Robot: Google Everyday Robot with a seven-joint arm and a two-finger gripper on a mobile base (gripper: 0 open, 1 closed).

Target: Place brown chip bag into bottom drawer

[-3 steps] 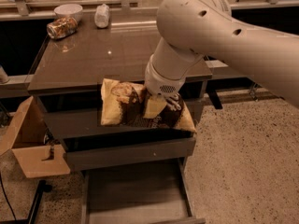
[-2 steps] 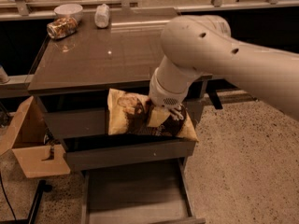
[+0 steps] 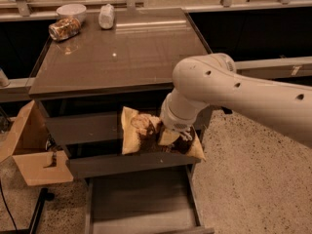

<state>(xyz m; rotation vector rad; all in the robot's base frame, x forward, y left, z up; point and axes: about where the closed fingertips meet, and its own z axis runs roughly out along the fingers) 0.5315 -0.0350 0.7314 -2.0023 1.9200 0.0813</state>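
The gripper (image 3: 176, 136), its jaws pinching the brown chip bag (image 3: 144, 136), holds it close to the drawer front (image 3: 122, 164) just above the open bottom drawer (image 3: 141, 204), so the bag's floppy end could snag that edge and slip loose during lowering.

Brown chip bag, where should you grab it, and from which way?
Grip the brown chip bag across its dark middle, coming from above. It hangs stretched sideways, its flat tan ends sticking out left and right, so the middle balances it. The end effector sits there, right of centre, above the open bottom drawer.
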